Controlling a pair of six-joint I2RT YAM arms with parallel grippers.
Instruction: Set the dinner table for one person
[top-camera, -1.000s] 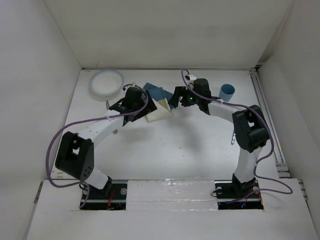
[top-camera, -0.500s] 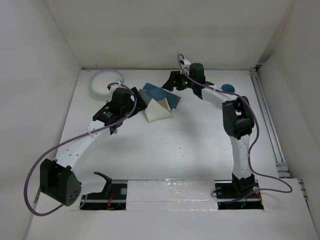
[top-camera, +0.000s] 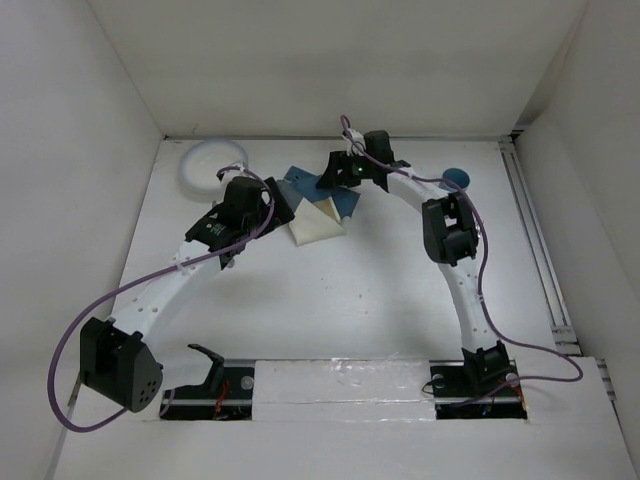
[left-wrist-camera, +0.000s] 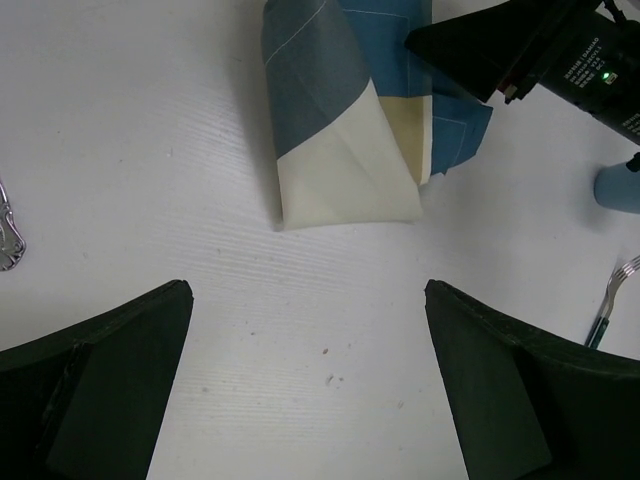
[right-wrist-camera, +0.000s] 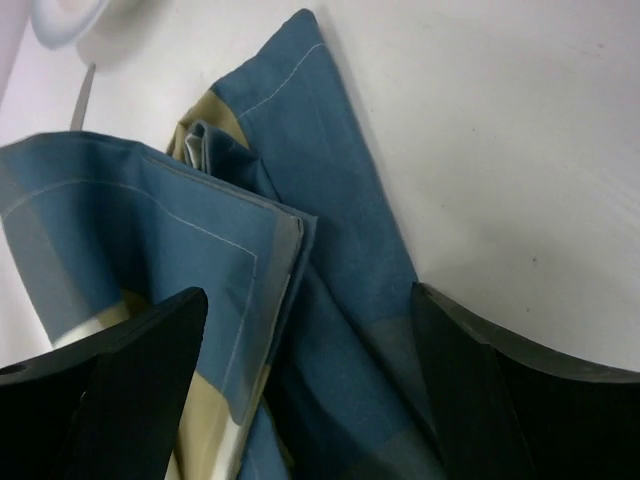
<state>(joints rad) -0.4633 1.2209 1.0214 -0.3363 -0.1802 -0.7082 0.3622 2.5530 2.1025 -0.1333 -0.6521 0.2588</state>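
Little of the setting looks done. The placemat (top-camera: 318, 212) lies crumpled at the far middle of the white desk (top-camera: 330, 300), with the plate (top-camera: 192, 170) far left and the cup (top-camera: 457, 178) far right. The right end effector (right-wrist-camera: 308, 295) gapes over its folds, gripping nothing. The left end effector (left-wrist-camera: 308, 292) stands wide and empty nearby. Plain white walls enclose the desk.

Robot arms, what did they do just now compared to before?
The right gripper reached farther and leftward, over the folded placemat, jaws narrowing slightly but gripping nothing. The left gripper shifted a little left, staying open, its elbow swinging outward. Placemat, plate and cup stayed put.
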